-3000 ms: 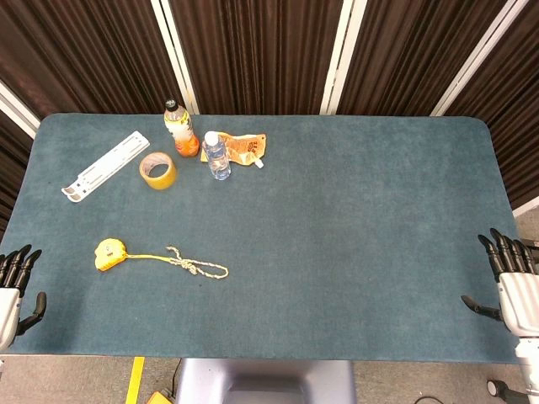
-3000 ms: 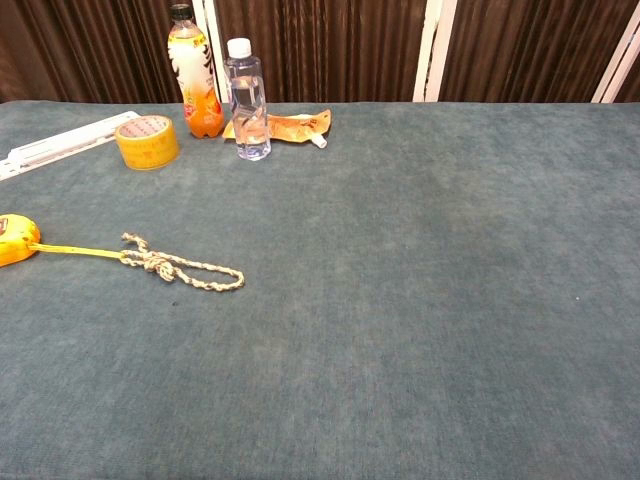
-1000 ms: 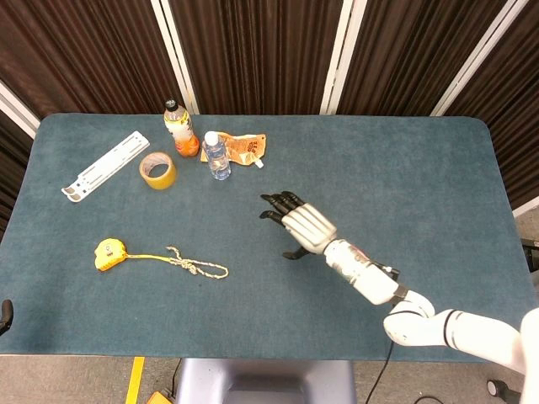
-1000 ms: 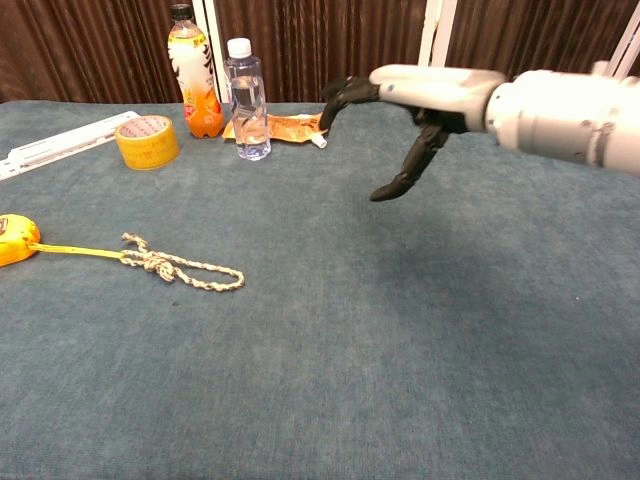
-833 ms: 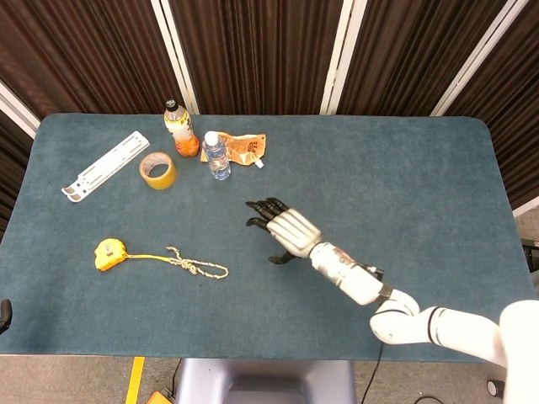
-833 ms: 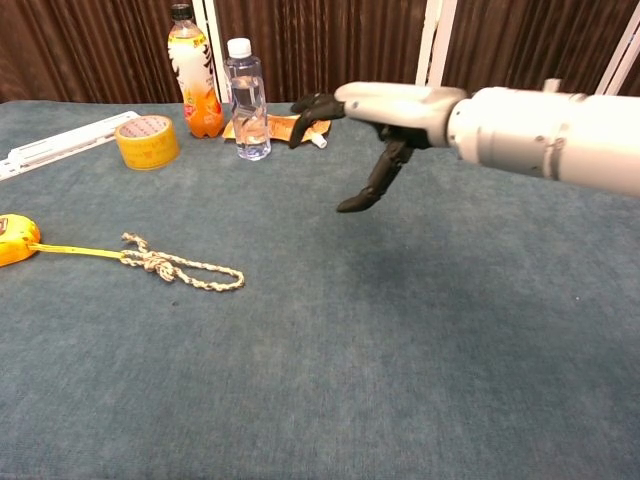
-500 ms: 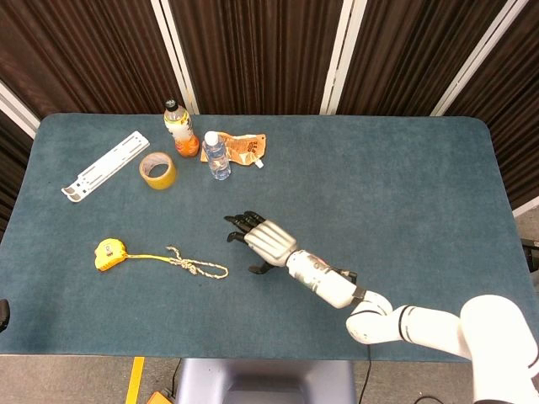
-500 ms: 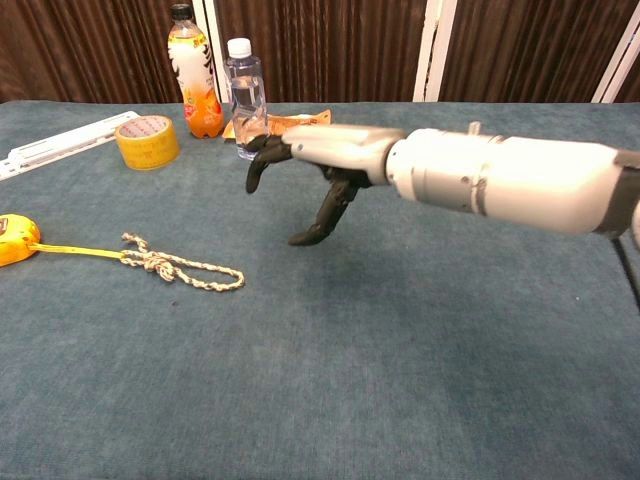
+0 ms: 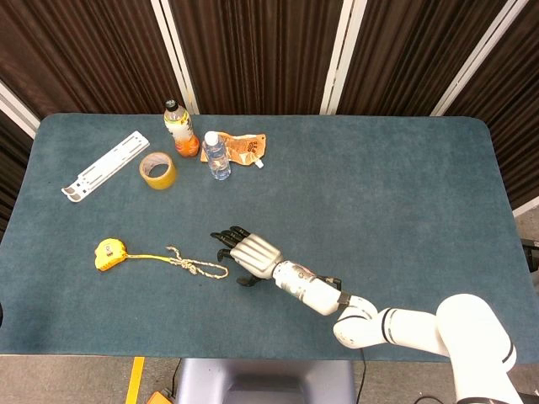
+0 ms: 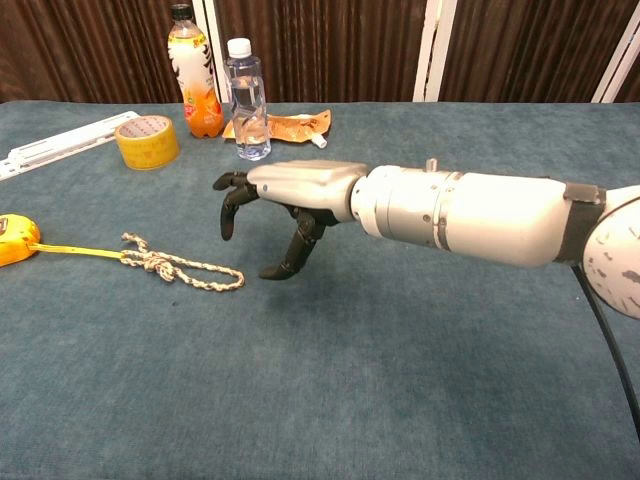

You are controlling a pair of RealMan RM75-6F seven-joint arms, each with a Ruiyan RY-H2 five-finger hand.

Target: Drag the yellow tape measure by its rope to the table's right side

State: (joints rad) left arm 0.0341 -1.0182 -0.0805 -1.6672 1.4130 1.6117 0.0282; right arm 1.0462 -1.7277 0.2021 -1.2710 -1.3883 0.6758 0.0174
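Observation:
The yellow tape measure [image 9: 107,254] [image 10: 14,239] lies near the table's left front. Its yellow strap leads right to a knotted beige rope [image 9: 197,268] [image 10: 181,268] that ends in a loop. My right hand [image 9: 247,252] [image 10: 285,208] hovers just right of that loop, palm down, fingers spread and pointing toward the rope, holding nothing. A small gap shows between the fingertips and the rope's end. My left hand is in neither view.
At the back left stand an orange drink bottle [image 9: 179,129] [image 10: 191,72], a clear water bottle [image 9: 216,155] [image 10: 247,97], an orange snack packet [image 9: 244,147], a roll of tape [image 9: 157,170] [image 10: 147,140] and a white flat bracket [image 9: 105,166]. The blue table [image 9: 396,194] stretches wide to the right.
My right arm has swept in from the table's right edge and kept moving left and down, bringing the open hand close to the rope's loop. The tape measure and rope have not moved.

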